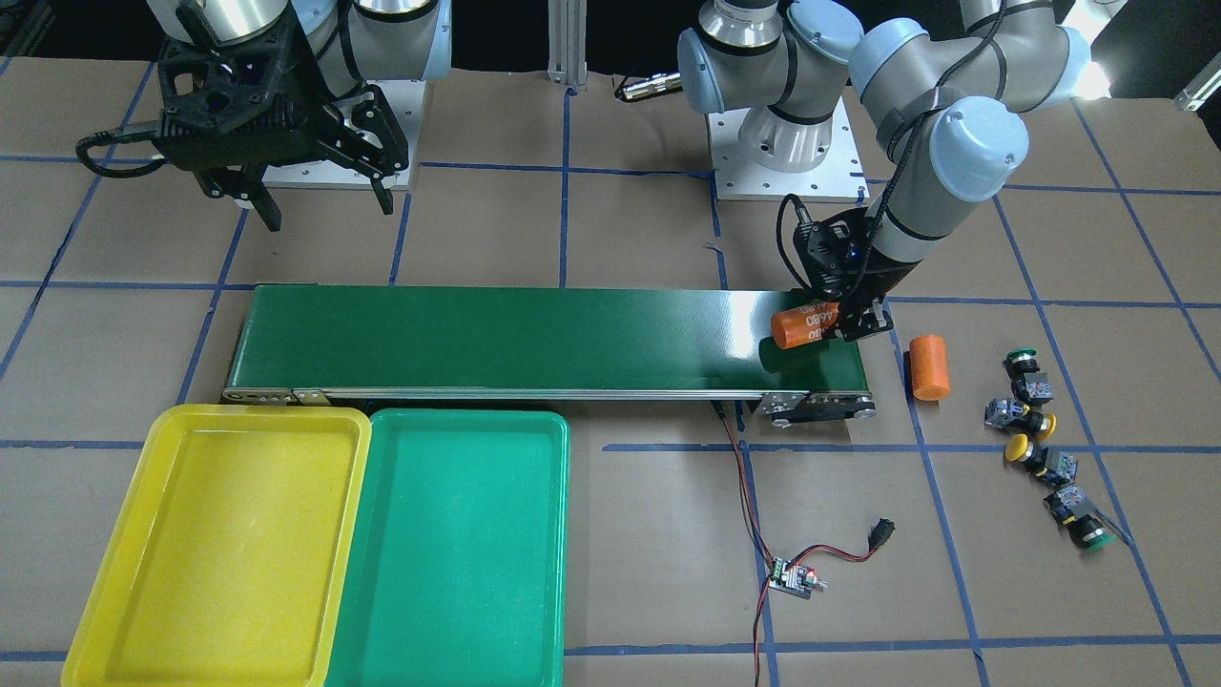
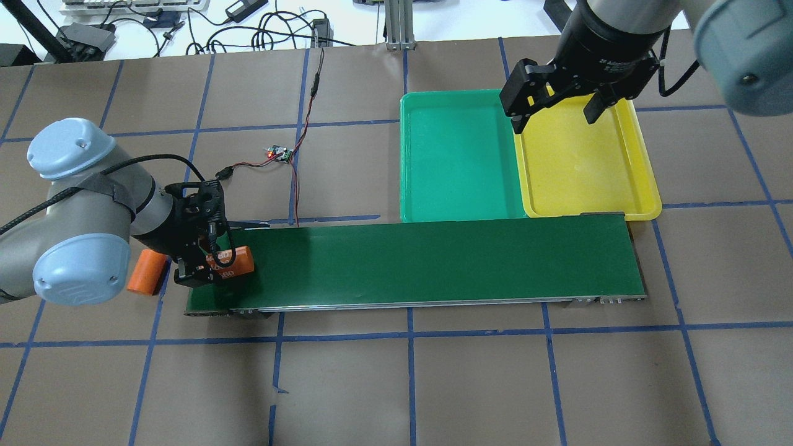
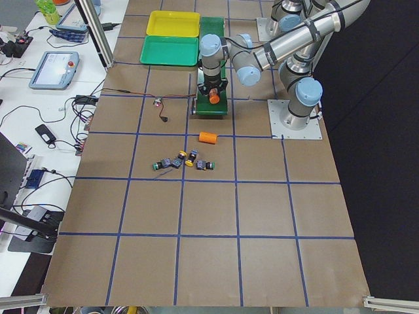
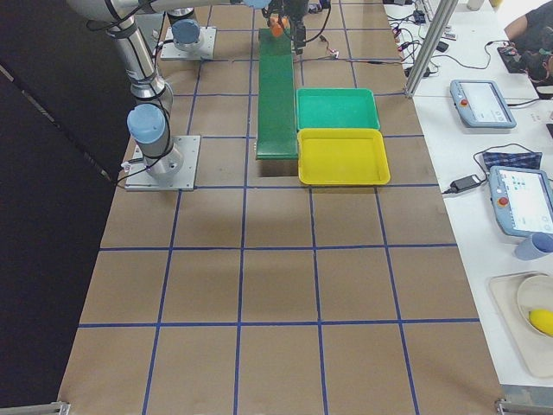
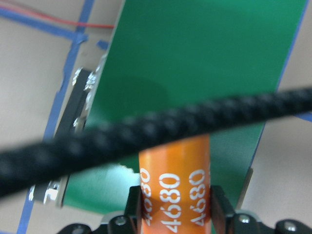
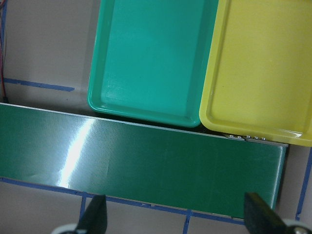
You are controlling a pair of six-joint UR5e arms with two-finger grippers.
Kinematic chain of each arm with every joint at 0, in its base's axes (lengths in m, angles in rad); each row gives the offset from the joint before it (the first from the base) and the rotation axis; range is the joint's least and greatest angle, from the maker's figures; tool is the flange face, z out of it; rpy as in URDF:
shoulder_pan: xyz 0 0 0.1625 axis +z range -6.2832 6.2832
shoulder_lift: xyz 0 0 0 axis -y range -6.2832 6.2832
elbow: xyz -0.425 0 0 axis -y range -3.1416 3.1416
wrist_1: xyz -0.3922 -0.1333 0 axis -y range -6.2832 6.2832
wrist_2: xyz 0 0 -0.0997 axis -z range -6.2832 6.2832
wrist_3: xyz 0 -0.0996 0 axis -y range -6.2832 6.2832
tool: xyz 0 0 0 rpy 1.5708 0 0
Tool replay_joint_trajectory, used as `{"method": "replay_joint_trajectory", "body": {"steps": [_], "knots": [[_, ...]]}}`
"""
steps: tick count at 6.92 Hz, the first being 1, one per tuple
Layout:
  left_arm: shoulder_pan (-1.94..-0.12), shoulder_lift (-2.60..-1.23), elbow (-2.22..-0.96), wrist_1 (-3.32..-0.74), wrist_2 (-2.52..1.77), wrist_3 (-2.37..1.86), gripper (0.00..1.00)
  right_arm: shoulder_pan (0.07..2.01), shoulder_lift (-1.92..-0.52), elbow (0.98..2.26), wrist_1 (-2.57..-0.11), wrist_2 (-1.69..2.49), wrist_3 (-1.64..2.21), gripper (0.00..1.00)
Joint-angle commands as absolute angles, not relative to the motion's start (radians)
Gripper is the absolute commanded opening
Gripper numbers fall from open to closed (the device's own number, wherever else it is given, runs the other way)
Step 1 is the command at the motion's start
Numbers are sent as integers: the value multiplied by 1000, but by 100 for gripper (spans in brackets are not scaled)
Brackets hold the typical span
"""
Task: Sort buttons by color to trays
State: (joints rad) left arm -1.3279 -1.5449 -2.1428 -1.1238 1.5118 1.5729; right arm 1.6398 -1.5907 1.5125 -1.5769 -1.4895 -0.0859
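Four buttons lie in a loose row on the table beyond the belt's end: a green one (image 1: 1021, 361), two yellow ones (image 1: 1045, 425) (image 1: 1019, 447) and another green one (image 1: 1092, 536). The yellow tray (image 1: 219, 544) and the green tray (image 1: 458, 544) sit side by side, both empty. My left gripper (image 1: 839, 324) is shut on an orange cylinder (image 1: 801, 326) marked 4680, low over the end of the conveyor belt (image 1: 525, 334). My right gripper (image 2: 553, 118) hangs open and empty, high over the belt's other end near the trays.
A second orange cylinder (image 1: 928, 366) lies on the table between the belt and the buttons. A small circuit board (image 1: 792, 577) with red and black wires lies in front of the belt. Blue tape lines grid the brown table.
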Motion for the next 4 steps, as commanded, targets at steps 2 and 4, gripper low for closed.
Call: {"method": "replay_joint_trajectory", "body": {"steps": [2,4], "knots": [[-1257,-1542,-2094,-1115,1514,1527,100,1640,-1591,1513,-1577,-1489,-86,100],[-1049,-1568,-2071,-1118,1511,1405,100,1640,-1591,1514,-1577,-1489,-86,100]]}}
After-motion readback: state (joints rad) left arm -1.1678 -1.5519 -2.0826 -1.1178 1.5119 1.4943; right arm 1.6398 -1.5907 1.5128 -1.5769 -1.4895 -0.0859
